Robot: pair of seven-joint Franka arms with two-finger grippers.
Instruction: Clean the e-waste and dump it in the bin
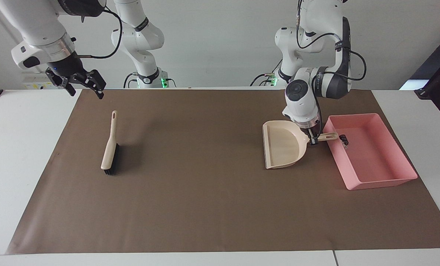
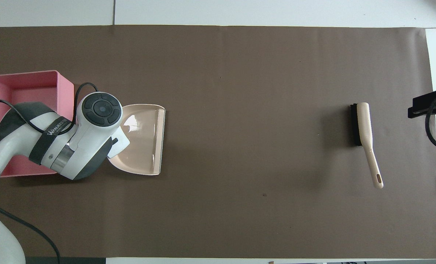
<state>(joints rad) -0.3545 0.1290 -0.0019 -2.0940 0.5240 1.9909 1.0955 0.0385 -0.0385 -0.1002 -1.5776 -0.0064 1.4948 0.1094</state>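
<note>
In the facing view, the dustpan [image 1: 282, 146] is seen low on the brown mat [image 1: 205, 192], just beside the pink bin [image 1: 382, 181], toward the left arm's end of the desk [image 1: 27, 155]. Its handle is clamped by the closed fingers of the left gripper [image 1: 313, 139]. A dark piece of e-waste [image 1: 344, 140] lies in the bin, at the end nearer the robots. The right gripper [image 1: 87, 92] waits with its fingers spread, raised over the mat's edge, off to the side of the brush [image 1: 110, 147].

In the overhead view, the left gripper is hidden under its own arm, and the dustpan [image 2: 144, 139] appears empty. The pan should be settled flat before the fingers are opened. The lift is best made straight up, so that the handle is not dragged against the bin wall.
</note>
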